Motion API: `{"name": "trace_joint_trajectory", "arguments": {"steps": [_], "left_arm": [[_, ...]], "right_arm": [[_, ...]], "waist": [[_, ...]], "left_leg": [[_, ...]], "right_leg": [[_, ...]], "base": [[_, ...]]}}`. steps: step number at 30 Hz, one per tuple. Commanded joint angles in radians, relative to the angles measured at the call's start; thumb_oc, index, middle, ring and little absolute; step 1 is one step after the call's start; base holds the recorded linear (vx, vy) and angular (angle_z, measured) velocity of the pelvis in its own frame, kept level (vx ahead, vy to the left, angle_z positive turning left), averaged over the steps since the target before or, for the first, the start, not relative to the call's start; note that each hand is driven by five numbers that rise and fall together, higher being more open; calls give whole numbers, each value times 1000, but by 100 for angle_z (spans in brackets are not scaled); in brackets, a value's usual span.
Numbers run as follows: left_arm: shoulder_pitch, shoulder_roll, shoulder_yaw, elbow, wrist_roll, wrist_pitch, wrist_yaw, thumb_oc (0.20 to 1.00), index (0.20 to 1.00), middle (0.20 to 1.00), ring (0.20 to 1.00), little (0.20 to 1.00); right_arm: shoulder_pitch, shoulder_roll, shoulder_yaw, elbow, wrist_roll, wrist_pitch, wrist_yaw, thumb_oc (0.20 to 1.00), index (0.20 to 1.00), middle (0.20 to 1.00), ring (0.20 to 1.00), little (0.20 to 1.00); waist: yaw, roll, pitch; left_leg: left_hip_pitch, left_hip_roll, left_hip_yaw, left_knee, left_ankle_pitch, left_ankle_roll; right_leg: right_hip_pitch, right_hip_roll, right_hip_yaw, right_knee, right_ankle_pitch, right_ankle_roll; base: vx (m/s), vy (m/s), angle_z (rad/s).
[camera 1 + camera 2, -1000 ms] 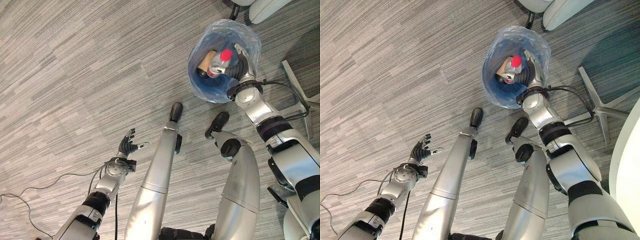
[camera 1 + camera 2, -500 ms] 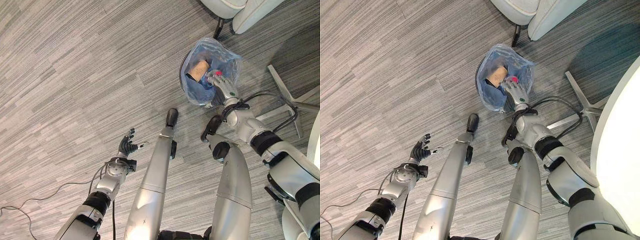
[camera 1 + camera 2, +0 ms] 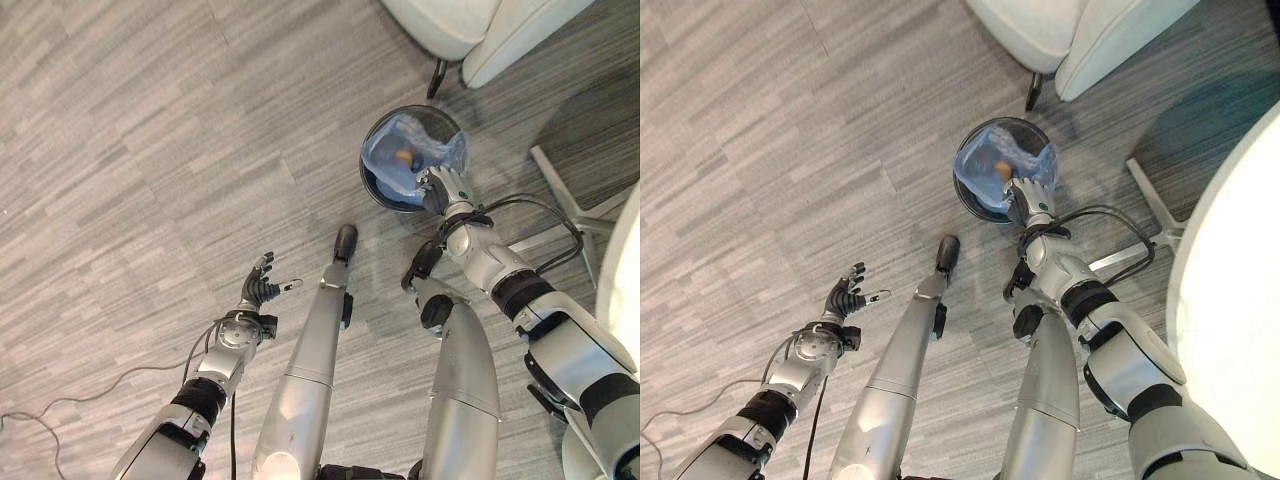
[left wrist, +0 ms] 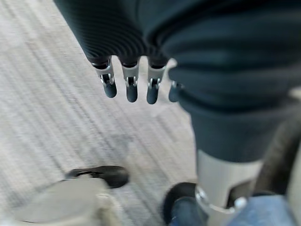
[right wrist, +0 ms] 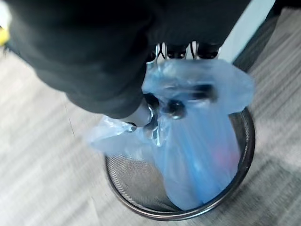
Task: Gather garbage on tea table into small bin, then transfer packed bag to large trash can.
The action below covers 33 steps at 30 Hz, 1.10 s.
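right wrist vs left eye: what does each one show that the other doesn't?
Right wrist view alone: the bin's wire mesh wall, and fingers pinching the blue bag at its gathered top, the bag hanging partly inside the bin.
Left eye view alone: the left hand open over bare floor, a table base, and pale seats beyond the bin.
Both: the right hand gripping the bag over the round bin.

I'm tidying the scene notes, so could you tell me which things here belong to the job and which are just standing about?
Part of the job:
- blue bag, its top bunched in the right hand
- wire mesh bin under the bag

Just about:
- left hand, open over the floor, holding nothing
- pale chair
- white table edge
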Motion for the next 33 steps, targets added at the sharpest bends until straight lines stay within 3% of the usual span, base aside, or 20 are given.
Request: {"name": "trace_joint_trajectory", "arguments": {"steps": [1,4,8,11,13,17,23,30,33], "left_arm": [[62,12,33,0,11,-5,3,1000,1000,1000,1000,1000],[83,11,47,-2,14,2,-4,1000,1000,1000,1000,1000],[153,9,93,-3,22,13,-23,1000,1000,1000,1000,1000],[186,11,107,-10,24,17,-30,1000,1000,1000,1000,1000],[215,13,119,-21,31,20,-40,1000,1000,1000,1000,1000],[302,12,152,-46,56,31,-65,1000,1000,1000,1000,1000],[405,17,198,-89,96,46,-104,1000,1000,1000,1000,1000],[456,23,213,-131,112,52,-125,1000,1000,1000,1000,1000],[435,36,211,-158,118,47,-127,1000,1000,1000,1000,1000]], "right_arm": [[83,17,-58,-85,98,-59,-14,200,200,200,200,200],[144,33,-108,-154,144,-74,-5,200,200,200,200,200],[326,84,-196,-340,249,-123,52,200,200,200,200,200],[387,92,-217,-397,270,-138,76,200,200,200,200,200],[439,96,-238,-454,291,-147,100,200,200,200,200,200],[550,98,-285,-590,352,-174,170,200,200,200,200,200],[665,98,-336,-721,450,-190,268,200,200,200,200,200],[713,141,-341,-782,562,-197,333,200,200,200,200,200],[709,142,-353,-807,573,-213,336,200,200,200,200,200]], "waist": [[-7,10,-16],[-11,4,-21],[-30,-27,-47],[-38,-36,-58],[-44,-41,-73],[-65,-69,-137],[-80,-90,-244],[-76,-86,-268],[-77,-71,-256]], "left_leg": [[65,-7,54,-58,-44,8],[141,-4,48,-106,-36,5],[375,16,51,-230,-27,-1],[467,24,54,-280,-23,-3],[523,29,62,-317,8,2],[690,46,78,-395,3,1],[856,54,123,-468,-14,6],[953,69,156,-514,-16,17],[905,86,138,-481,14,24]], "right_leg": [[100,35,78,-86,-68,107],[169,42,66,-130,-51,113],[394,56,41,-272,-8,130],[485,64,33,-330,8,137],[550,68,19,-389,49,135],[730,89,22,-498,68,151],[888,120,41,-612,89,173],[918,135,104,-575,96,191],[901,191,213,-424,29,175]], "base": [[0,0,0],[4,-5,8],[55,4,-1],[44,20,-15],[-3,44,-24],[122,34,-9],[106,68,-22],[-5,50,-35],[-261,-45,-5]]}}
